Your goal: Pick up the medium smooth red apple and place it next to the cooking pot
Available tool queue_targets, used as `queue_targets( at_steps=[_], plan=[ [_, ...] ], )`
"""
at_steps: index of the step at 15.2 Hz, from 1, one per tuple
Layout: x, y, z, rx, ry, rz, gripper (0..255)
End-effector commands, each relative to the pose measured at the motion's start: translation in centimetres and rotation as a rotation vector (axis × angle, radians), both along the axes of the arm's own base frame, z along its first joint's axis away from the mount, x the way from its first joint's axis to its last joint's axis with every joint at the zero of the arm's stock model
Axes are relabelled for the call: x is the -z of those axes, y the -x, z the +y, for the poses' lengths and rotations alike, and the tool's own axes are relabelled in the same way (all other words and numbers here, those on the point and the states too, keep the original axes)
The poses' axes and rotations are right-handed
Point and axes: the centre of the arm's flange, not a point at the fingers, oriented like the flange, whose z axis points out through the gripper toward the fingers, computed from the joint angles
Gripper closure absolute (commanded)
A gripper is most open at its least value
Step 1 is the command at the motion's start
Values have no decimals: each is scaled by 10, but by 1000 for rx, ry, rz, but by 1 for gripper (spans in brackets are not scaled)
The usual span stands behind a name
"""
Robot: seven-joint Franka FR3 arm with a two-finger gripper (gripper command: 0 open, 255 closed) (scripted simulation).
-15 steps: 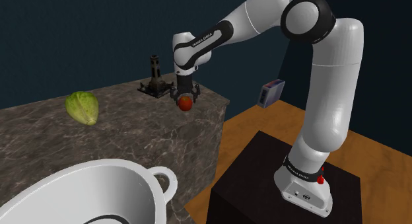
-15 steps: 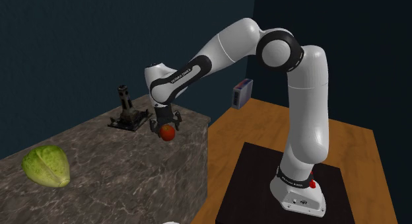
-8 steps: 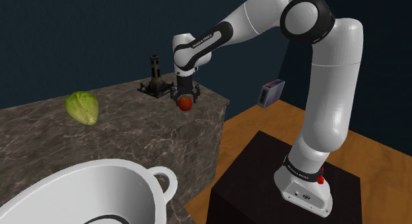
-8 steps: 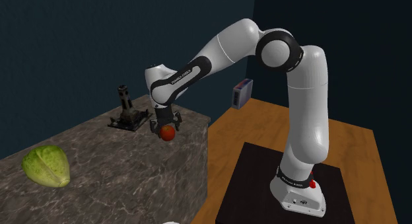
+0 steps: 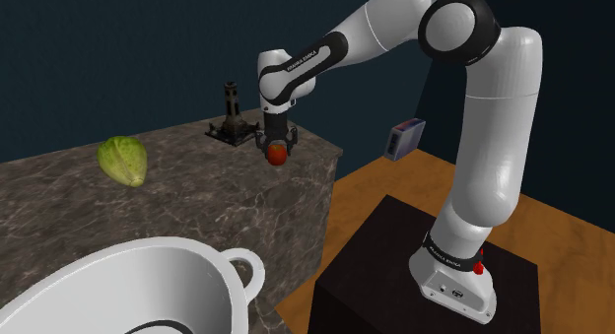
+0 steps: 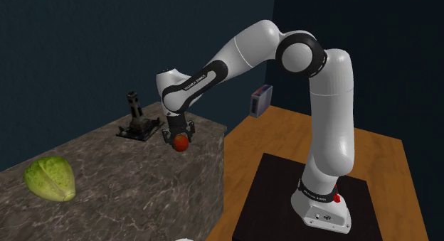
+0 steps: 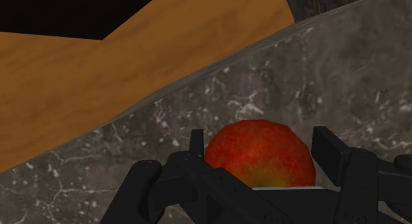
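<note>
While gripper (image 5: pixel 278 151) clasps red apple (image 5: pixel 278 157), near end edge of counter (image 5: pixel 177 199), open marble toward white pot (image 5: pixel 187 245)

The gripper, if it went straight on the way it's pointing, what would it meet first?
The red apple is clasped in the gripper, so next in line is the dark marbled counter directly below, near its edge. How much gap lies under the apple is unclear.
</note>
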Motion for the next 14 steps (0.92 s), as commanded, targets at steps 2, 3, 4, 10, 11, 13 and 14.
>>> queue_targets(
  at_steps=[2,3,4,10,11,13,14],
  plan=[
    [1,0,0,0,0,1,255],
    [1,0,0,0,0,1,255],
    [-4,0,0,0,0,1,255],
    [-36,0,0,0,0,1,255],
    [-41,0,0,0,0,1,255],
    [-52,0,0,0,0,1,255],
    [-57,0,0,0,0,1,255]
  ],
)
